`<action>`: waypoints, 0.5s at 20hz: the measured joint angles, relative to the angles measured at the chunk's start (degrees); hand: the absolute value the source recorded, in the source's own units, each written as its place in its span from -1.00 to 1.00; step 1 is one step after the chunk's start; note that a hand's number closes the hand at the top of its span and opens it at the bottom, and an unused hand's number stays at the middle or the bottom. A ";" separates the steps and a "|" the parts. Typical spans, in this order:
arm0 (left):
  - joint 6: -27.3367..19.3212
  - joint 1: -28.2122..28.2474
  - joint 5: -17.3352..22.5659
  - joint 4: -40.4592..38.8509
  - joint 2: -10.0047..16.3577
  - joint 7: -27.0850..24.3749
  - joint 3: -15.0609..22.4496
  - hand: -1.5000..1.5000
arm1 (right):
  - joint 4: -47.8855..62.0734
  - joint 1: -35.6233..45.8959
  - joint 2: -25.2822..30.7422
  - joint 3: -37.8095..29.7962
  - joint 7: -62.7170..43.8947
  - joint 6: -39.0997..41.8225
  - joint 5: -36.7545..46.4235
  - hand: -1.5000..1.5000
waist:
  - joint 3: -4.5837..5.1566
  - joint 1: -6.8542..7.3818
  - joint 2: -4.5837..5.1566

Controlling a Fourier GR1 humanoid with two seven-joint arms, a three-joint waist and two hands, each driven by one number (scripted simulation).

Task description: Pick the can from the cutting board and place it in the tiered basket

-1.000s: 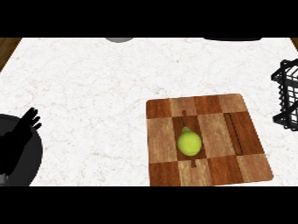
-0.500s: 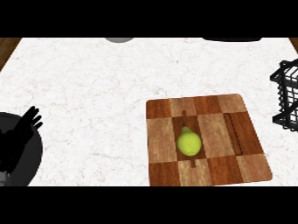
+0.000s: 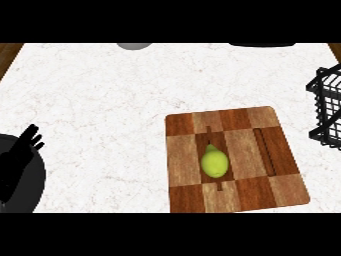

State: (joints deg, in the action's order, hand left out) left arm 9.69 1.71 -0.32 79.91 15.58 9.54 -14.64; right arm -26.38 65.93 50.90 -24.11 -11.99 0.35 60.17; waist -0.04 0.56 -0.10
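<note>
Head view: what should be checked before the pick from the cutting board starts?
1. Can on cutting board: not ok; only a yellow-green pear-shaped item lies there.
2. Item uncovered: ok.
3. Tiered basket in view: ok, at the right edge, partly cut off.
4. Left hand free: ok, open, at lower left.
5. Right hand in view: not ok.

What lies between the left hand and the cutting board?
Only the right part of a dark round plate and bare white counter lie between the left hand and the cutting board, as the head view shows.
</note>
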 measured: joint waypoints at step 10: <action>-0.57 2.05 -0.13 0.46 -0.29 -0.60 -0.85 0.00 | -0.88 -3.90 9.47 -17.48 -0.43 6.26 -16.36 -1.00 | -0.07 -2.30 -0.61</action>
State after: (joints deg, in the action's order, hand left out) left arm 9.12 3.77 -0.45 80.37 15.29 8.94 -15.48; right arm -27.25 62.03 60.38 -41.59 -12.42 6.61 43.81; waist -0.11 -1.73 -0.71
